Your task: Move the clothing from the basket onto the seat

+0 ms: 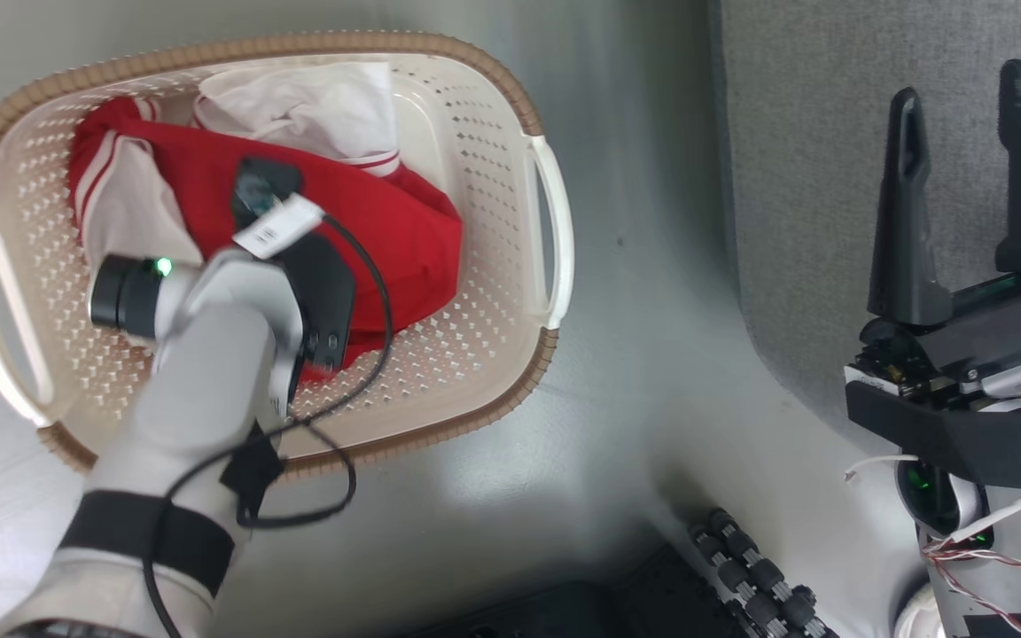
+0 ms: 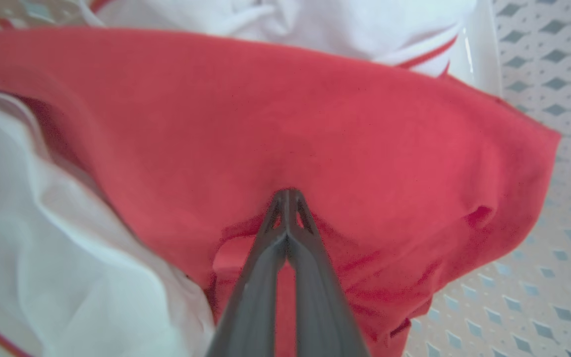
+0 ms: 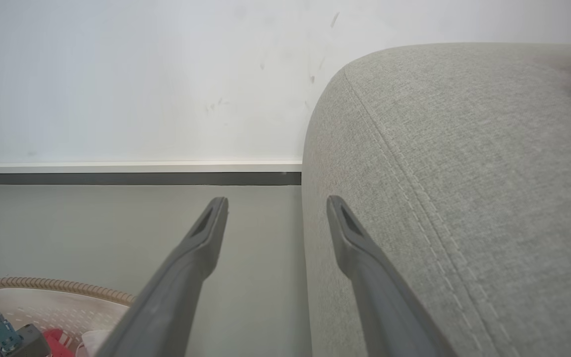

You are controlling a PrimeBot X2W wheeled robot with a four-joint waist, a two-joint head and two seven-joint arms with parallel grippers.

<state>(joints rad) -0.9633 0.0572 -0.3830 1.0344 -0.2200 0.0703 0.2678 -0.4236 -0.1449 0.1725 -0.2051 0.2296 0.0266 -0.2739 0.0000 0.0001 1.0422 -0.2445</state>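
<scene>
Grey floor (image 1: 635, 354) lies open between the basket (image 1: 475, 372) at ten o'clock and the seat (image 1: 830, 177) at two o'clock. Inside the basket, the left hand (image 2: 288, 196) pinches the clothing (image 1: 404, 221), red folds bunched at its tips. The right hand (image 1: 961, 81) hangs wide over the seat's rounded edge.

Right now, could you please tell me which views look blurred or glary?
Left wrist view: the red sports garment and dark fingers look soft, too close. Head view: glare on the glossy grey floor. Right wrist view: the light-grey fabric seat shows crisp weave.
</scene>
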